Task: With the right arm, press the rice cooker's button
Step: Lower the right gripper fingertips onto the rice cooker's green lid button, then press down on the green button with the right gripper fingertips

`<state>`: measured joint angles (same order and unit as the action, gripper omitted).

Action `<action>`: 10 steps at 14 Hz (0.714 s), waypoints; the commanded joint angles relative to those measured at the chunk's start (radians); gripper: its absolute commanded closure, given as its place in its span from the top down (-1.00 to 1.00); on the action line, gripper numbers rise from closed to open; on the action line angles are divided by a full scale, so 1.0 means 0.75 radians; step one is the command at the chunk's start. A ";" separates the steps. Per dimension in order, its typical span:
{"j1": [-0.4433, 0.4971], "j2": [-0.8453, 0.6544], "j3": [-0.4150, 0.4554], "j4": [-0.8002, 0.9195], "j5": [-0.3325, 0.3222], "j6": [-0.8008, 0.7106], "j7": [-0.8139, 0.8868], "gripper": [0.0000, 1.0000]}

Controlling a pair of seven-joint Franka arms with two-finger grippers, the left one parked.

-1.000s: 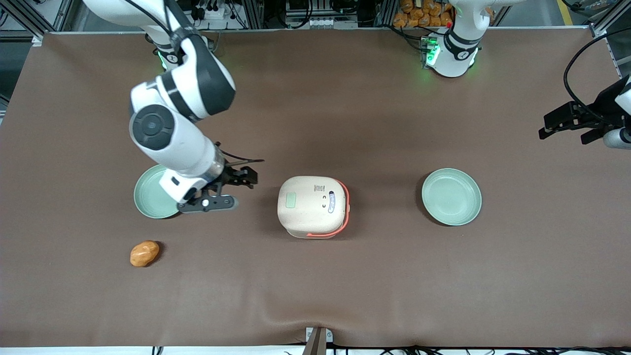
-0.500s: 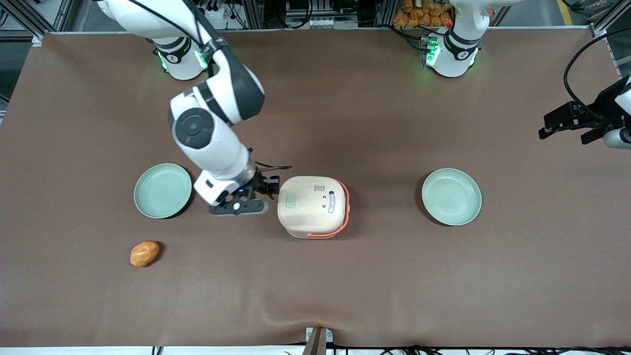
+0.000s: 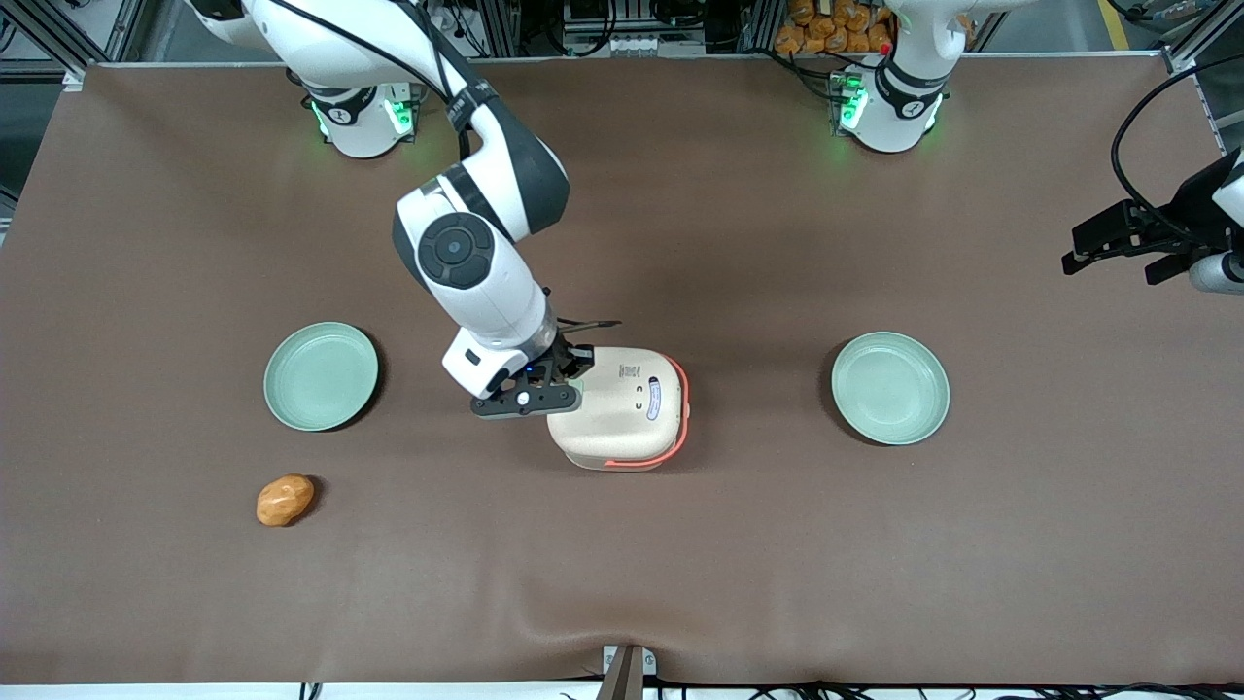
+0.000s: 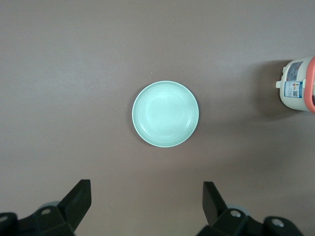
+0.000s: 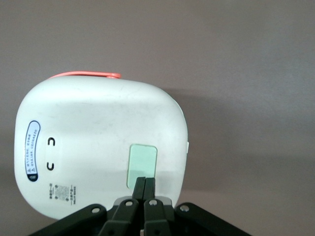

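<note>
The cream rice cooker (image 3: 622, 408) with a coral-orange handle band stands mid-table with its lid down; it also shows in the right wrist view (image 5: 93, 142) and the left wrist view (image 4: 297, 91). Its pale green button (image 5: 142, 164) sits on the lid near the working arm's end. The right arm (image 3: 466, 248) reaches over that end of the lid. Its black gripper (image 5: 145, 181) is shut, the two fingers pressed together, with the tips over the button's edge. In the front view the gripper (image 3: 569, 374) hides the button.
A pale green plate (image 3: 321, 376) lies toward the working arm's end, with an orange-brown lump (image 3: 285, 500) nearer the front camera. A second green plate (image 3: 889, 388) lies toward the parked arm's end, also in the left wrist view (image 4: 165, 114). A blue-edged oval label (image 5: 33, 150) is on the lid.
The right arm has swung from above the green plate toward the cooker; the gripper now sits over the lid's button end and covers the button in the front view.
</note>
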<state>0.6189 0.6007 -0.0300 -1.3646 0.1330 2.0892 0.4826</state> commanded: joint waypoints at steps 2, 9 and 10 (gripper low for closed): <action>0.022 0.060 -0.017 0.050 -0.001 0.041 0.021 -1.00; 0.028 0.105 -0.017 0.030 -0.032 0.092 0.023 -1.00; 0.032 0.113 -0.017 0.026 -0.032 0.096 0.023 -1.00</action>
<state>0.6266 0.6344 -0.0306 -1.3578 0.1269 2.1335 0.4827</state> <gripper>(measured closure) 0.991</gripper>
